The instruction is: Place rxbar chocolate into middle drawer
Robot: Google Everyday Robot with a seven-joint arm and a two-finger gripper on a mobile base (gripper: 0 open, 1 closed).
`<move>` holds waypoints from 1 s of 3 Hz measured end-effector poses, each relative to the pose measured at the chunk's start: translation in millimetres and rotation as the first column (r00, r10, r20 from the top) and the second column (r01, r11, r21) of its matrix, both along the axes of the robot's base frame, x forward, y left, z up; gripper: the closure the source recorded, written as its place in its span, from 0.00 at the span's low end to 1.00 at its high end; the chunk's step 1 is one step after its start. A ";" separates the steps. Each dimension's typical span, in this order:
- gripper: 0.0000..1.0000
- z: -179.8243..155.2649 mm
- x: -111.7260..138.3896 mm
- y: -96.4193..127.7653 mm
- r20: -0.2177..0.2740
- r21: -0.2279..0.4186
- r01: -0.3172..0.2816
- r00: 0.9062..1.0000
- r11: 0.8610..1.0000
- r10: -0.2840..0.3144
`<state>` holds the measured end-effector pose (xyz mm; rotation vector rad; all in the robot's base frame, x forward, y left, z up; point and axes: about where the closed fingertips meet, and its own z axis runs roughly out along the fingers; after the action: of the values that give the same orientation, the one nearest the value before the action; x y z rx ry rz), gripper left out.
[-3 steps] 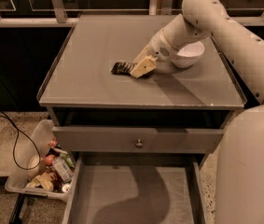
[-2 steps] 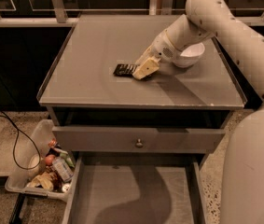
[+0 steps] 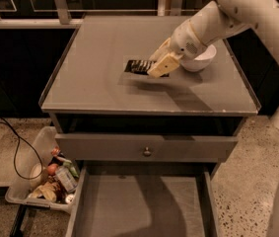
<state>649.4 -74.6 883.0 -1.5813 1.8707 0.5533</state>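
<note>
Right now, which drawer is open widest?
The lower drawer, grey floor exposed; the knobbed drawer barely juts. Gripper holds the bar above the table.

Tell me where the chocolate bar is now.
The bar is right of centre over the cabinet top, just left of the white bowl, with the gripper at its right end.

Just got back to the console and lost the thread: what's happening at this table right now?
The robot's arm reaches across the tabletop, with its gripper holding the rxbar chocolate. The bar is held above the tabletop just left of the white bowl. Below, the middle drawer stands pulled out, its visible floor bare, so the bar has not yet gone in.
</note>
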 end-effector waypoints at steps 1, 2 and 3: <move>1.00 19.8 -27.8 -12.7 0.041 -0.004 -0.011 0.999 1.000 0.012; 1.00 29.6 -68.0 -39.4 0.101 -0.015 0.020 0.995 1.000 -0.018; 1.00 28.6 -114.7 -73.0 0.165 -0.029 0.116 0.980 0.993 -0.110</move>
<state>534.7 -147.5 911.5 -1.4866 1.8428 0.3300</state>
